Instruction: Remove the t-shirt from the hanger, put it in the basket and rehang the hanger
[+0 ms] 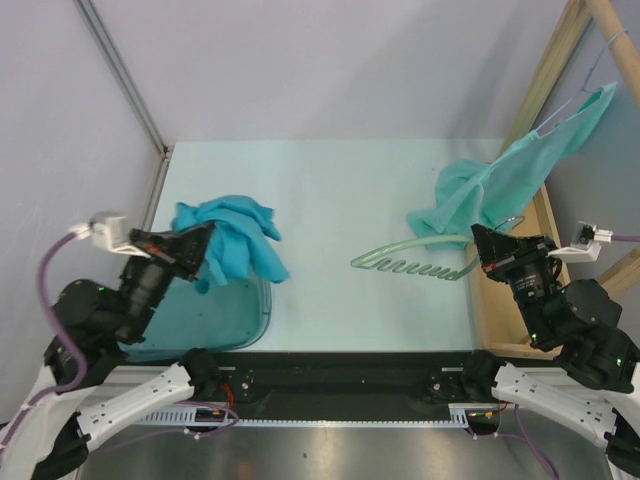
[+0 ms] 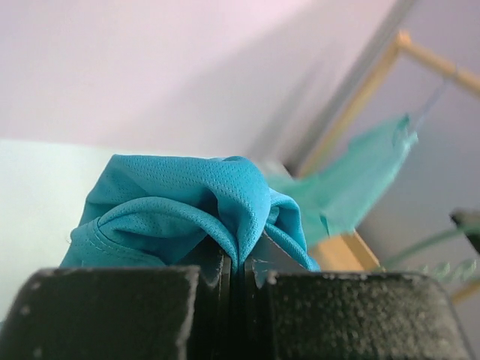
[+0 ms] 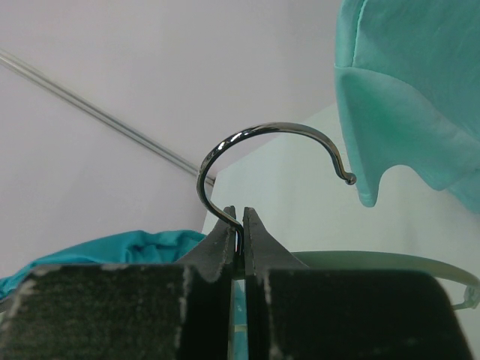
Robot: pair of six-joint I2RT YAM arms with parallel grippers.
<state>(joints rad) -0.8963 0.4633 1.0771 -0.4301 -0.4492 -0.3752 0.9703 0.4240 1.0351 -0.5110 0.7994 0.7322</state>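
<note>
The left claw [image 1: 203, 243] is clamped on a bunched blue t-shirt [image 1: 235, 232] at the left of the worktop [image 1: 330, 190], over a teal tray [image 1: 235, 320]. The right claw [image 1: 478, 243] is pinched together on the metal hook [image 3: 277, 126] of a pale green hanger [image 1: 405, 265] at the right, well apart from the t-shirt.

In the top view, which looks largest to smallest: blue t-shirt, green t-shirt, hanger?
1. green t-shirt
2. blue t-shirt
3. hanger
The first two are close, and the green one hangs higher, nearer the camera, so their order is unsure.
</note>
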